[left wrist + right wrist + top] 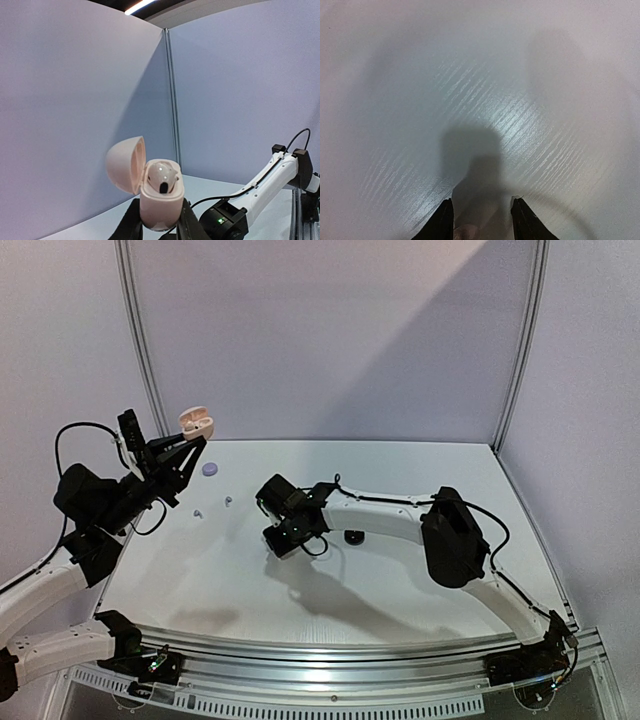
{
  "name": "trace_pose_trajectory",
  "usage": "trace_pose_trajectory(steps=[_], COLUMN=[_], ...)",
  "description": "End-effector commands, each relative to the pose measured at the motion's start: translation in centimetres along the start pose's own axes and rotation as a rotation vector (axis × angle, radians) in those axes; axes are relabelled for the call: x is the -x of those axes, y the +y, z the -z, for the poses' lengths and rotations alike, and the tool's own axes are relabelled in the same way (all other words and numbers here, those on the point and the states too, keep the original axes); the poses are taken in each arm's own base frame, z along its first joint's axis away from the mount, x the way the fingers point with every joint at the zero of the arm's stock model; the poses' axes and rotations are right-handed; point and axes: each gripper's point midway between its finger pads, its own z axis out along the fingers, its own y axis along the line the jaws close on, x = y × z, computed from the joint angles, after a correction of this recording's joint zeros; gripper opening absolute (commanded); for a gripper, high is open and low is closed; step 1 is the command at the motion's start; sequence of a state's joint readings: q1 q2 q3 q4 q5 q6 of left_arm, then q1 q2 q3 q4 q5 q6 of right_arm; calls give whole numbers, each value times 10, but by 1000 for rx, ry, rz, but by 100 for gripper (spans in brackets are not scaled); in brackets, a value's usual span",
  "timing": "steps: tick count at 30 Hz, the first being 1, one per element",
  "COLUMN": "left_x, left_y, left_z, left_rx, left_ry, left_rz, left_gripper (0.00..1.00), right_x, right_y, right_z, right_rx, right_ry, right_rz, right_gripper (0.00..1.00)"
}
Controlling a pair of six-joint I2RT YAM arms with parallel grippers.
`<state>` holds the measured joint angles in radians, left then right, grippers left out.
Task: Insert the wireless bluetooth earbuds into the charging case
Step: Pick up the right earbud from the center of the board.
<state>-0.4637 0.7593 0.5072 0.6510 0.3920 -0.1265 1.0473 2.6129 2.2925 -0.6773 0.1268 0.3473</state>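
My left gripper (159, 226) is shut on a pale pink charging case (160, 200), held up in the air with its lid (125, 164) hinged open; in the top view the case (197, 423) sits high at the left. One pale earbud (161, 176) with a dark spot sits in the case. Two tiny pale earbuds (197, 512) (228, 501) lie on the white table (400, 470) below it. My right gripper (283, 537) hangs over the table to their right. In its wrist view the right gripper (481, 220) is open over bare table; a blurred pale shape at the bottom edge is unclear.
A lavender puck (210, 469) lies on the table near the back left. A small black round object (354, 536) sits under the right forearm. Grey walls enclose the table at the back and on both sides.
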Motion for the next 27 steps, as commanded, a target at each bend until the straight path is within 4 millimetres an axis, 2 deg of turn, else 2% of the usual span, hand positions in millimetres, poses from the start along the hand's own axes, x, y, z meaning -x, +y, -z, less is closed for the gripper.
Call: trace_pose_trajectory(steps=[1,4,16,23,27], left_x=[-9,-10,-12,-12,-13], left_y=[3,3,3,2,2], left_z=[1,2,3,3,4], left_rx=[10,10,9,6,6], left_ry=[25,29,33,35,37], left_rz=[19,22,29,33,34], left_gripper=[0,0,0,0,0], right_x=[-37,-40,-40,-47,-46], right_y=[-17,-26,-30,-42,-32], right_z=[-11,-3,21,30,32], right_rx=[-91,-135,-136,-184,-127], right_ry=[108,115,131,159,155], right_rz=[79,94,218,269,266], right_gripper=[40,40,44,47,47])
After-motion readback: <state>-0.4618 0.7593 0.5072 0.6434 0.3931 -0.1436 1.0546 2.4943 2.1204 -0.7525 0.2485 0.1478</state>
